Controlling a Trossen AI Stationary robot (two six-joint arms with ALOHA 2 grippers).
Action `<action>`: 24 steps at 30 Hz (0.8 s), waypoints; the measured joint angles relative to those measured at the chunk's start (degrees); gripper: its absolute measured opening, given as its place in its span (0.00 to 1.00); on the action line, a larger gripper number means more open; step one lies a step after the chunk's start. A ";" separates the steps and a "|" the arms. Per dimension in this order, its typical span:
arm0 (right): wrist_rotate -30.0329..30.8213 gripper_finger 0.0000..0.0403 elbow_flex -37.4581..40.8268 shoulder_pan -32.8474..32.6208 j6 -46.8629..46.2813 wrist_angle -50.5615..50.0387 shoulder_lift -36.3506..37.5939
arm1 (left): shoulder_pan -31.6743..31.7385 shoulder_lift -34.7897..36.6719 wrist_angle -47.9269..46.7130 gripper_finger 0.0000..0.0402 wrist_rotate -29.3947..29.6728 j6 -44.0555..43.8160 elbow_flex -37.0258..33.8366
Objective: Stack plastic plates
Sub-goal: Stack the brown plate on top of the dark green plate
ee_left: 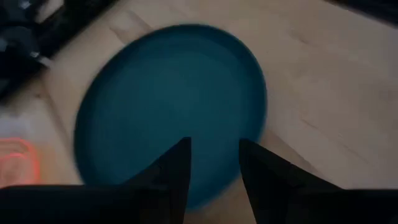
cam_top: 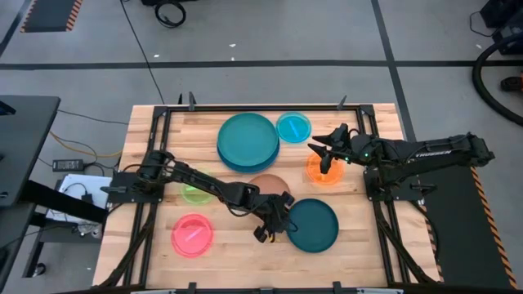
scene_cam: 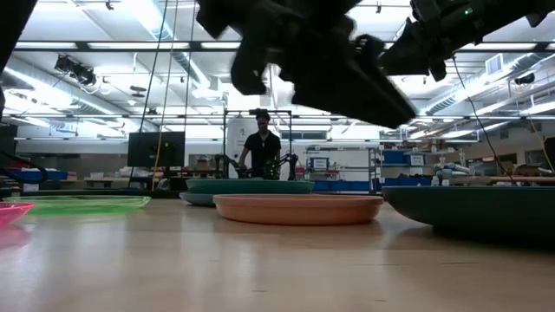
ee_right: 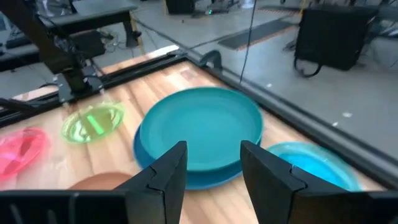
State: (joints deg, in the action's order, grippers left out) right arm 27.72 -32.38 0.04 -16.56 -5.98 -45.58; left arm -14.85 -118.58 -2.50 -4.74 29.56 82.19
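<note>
The dark teal plate (cam_top: pixel 315 226) (ee_left: pixel 168 106) lies flat near the table's near edge. My left gripper (cam_top: pixel 273 222) (ee_left: pixel 213 163) hovers open above that plate's left rim, clear of it. The tan-brown plate (cam_top: pixel 268 184) (scene_cam: pixel 297 208) lies partly under my left arm. A teal plate (cam_top: pixel 248 137) (ee_right: pixel 205 124) rests on the blue plate (ee_right: pixel 149 158) at the far side. My right gripper (cam_top: pixel 327 152) (ee_right: pixel 213 163) is open above the orange plate (cam_top: pixel 324 171). The cyan plate (cam_top: pixel 293 126) (ee_right: pixel 311 162), lime green plate (cam_top: pixel 194 193) (ee_right: pixel 93 121) and pink plate (cam_top: pixel 193 235) (ee_right: pixel 22 149) lie singly on the wood.
A black metal frame (cam_top: pixel 155 122) edges the wooden table (cam_top: pixel 368 261). Bare wood shows along the near edge and at the far left corner. A person (scene_cam: pixel 262 147) stands in the room far behind the table.
</note>
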 joint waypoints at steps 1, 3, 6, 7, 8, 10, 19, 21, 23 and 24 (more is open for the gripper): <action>-0.69 0.40 0.00 -0.13 -0.57 -0.73 0.02 | -0.25 -0.32 -0.88 0.35 -0.02 0.68 -0.11; -1.85 0.40 -0.04 -0.63 -2.26 -1.42 -0.15 | -0.79 -1.50 0.37 0.35 -0.10 1.96 -0.13; -2.06 0.40 0.02 -1.61 -3.40 -2.39 -0.42 | -1.62 -2.43 0.78 0.35 -0.10 3.95 -0.13; -2.00 0.40 0.02 -1.88 -3.73 -2.91 -0.41 | -1.85 -2.78 0.98 0.35 -0.14 4.64 -0.14; -1.94 0.40 0.02 -2.00 -4.01 -3.02 -0.40 | -2.02 -3.25 2.30 0.35 -0.13 5.54 -0.02; -2.02 0.40 0.02 -2.36 -4.80 -2.82 -0.37 | -2.28 -3.50 1.26 0.35 -0.15 7.12 -0.18; -0.99 0.40 0.02 -7.44 -11.87 -8.04 -0.66 | -2.08 -3.52 -3.38 0.35 8.72 5.01 -0.10; 0.52 0.40 0.02 -8.61 -12.18 -8.42 -0.70 | -2.08 -3.24 -3.27 0.35 8.81 4.18 -0.02; 1.87 0.40 0.02 -9.38 -12.23 -8.29 -0.66 | -2.38 -3.22 -3.77 0.35 8.99 4.37 -0.02; 2.36 0.40 0.02 -9.67 -12.37 -8.27 -0.66 | -2.48 -3.22 -4.37 0.35 9.16 4.40 -0.02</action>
State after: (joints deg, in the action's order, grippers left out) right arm 30.07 -32.36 -9.63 -28.93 -14.25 -46.24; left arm -17.33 -121.80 -6.87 4.42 33.95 82.17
